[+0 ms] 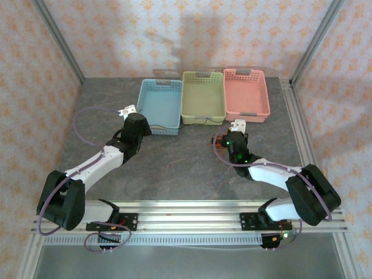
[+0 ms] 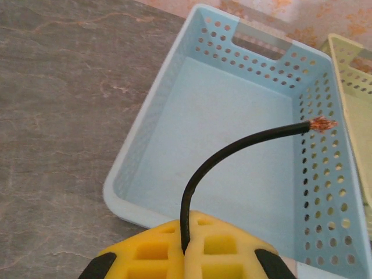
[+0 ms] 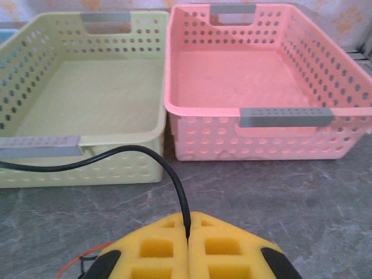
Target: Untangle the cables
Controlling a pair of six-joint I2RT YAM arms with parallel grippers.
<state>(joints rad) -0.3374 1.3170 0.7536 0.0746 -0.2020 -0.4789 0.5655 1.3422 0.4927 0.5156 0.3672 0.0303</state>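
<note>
My left pincer (image 2: 187,247) is shut tight on a black cable (image 2: 232,148). The cable comes up from between the yellow pads (image 2: 224,244) and bends to the right over the blue basket (image 2: 125,168). Its bare, coppery tip (image 2: 324,122) hangs near the basket's right wall.

My right pincer (image 3: 187,235) is also pinched on black cable. That bit curves up and to the left. It runs along the front of the green basket (image 3: 116,139) and goes off the left edge. I cannot tell if it is the same cable. A thin orange cable (image 3: 75,263) lies on the grey table (image 3: 290,192), just left of this pincer. The pink basket (image 3: 203,133) sits right beside the green one.
</note>
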